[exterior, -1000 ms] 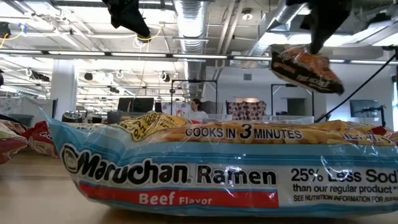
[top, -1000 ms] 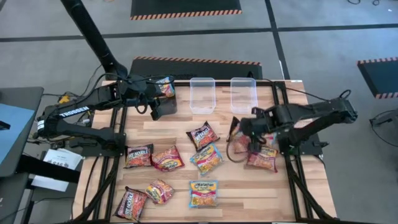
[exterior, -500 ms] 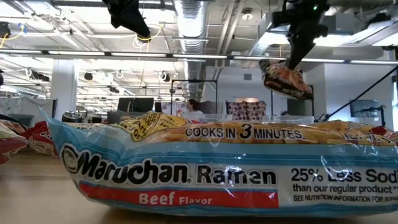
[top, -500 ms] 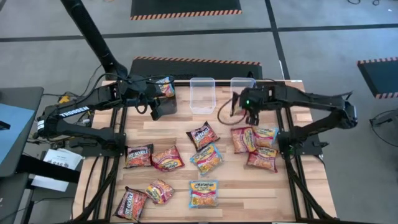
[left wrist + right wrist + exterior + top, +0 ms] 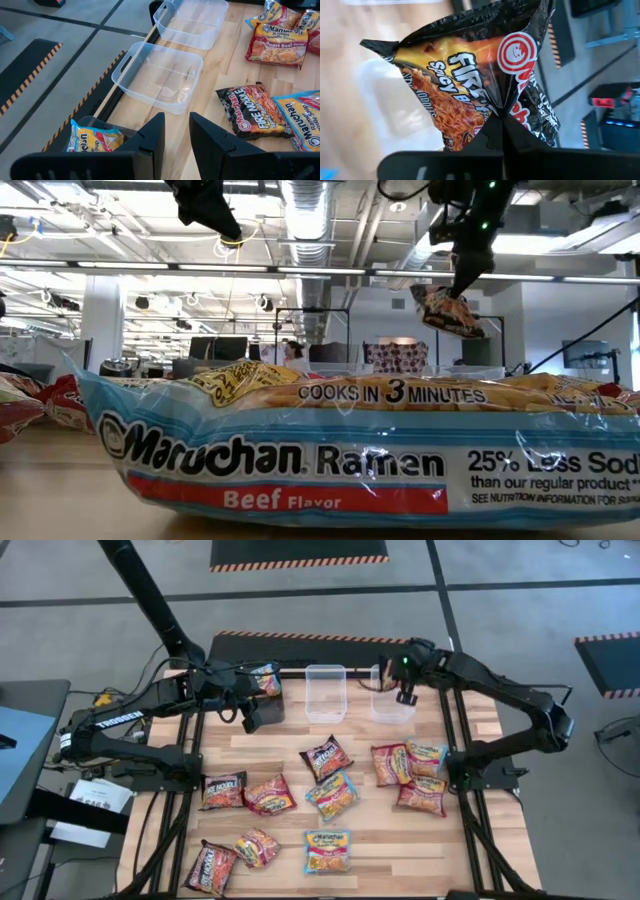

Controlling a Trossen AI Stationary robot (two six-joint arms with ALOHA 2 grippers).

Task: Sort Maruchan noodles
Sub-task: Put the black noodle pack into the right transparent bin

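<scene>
While pinched in shut right fingers (image 5: 496, 131), black packet (image 5: 480, 80) hanging tilted, long axis downward

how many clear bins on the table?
2. Side by side at the table's far edge: one clear bin mid-table, the other right of it under the right gripper's black packet. None apparently hidden.

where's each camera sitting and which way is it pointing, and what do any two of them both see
High view: overhead, straight down on table; both arms show.
Low view: tabletop level, behind a blue packet; right gripper overhead.
Left wrist view: past left gripper toward two clear bins.
Right wrist view: right gripper's shut fingers pinching a black packet.
Shared: low and right wrist views both show the black packet.
</scene>
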